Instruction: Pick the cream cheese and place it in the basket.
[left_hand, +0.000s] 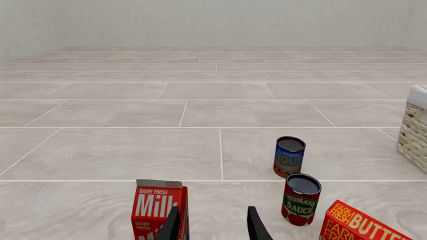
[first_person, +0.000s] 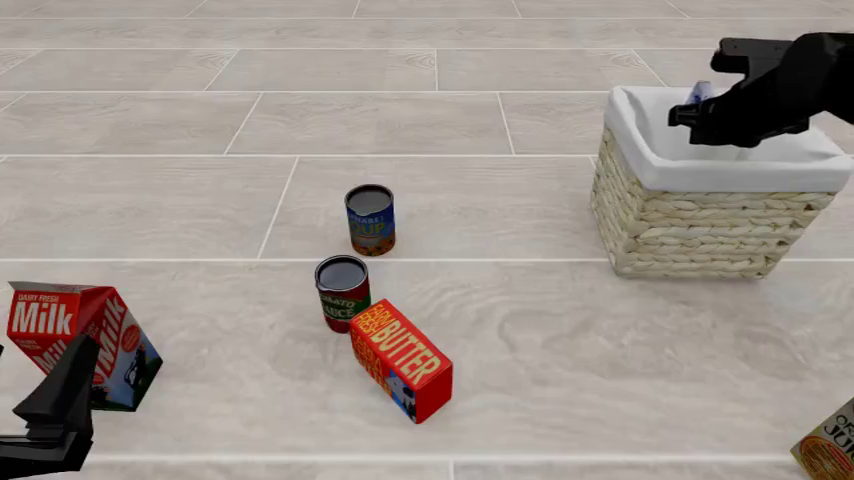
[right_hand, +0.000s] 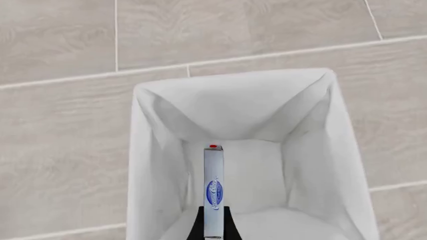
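Basket (first_person: 694, 225): right of the front view's centre, on the tiled floor; straw wicker with a white lining folded over the rim. In the right wrist view its lining (right_hand: 160, 150) fills most of the frame, and the interior floor shows only white cloth.
Cream cheese (right_hand: 213, 192): pinched edge-on between the right gripper's fingers, over the basket's open mouth, above the lining floor; in the front view only a blue sliver (first_person: 699, 93) shows at the gripper.
Right gripper (first_person: 697, 112): upper right of the front view, over the basket's rim, clamped on the cream cheese.
Left gripper (left_hand: 212, 226): lower left of the front view, jaws apart, nothing between them, close to the milk carton.
Milk carton (first_person: 78, 340): lower left, upright.
Soup can (first_person: 370, 220): centre, upright.
Tomato sauce can (first_person: 342, 292): just below the soup can, touching or almost touching the butter.
Butter (first_person: 400, 360): lower centre, red-orange box, tilted.
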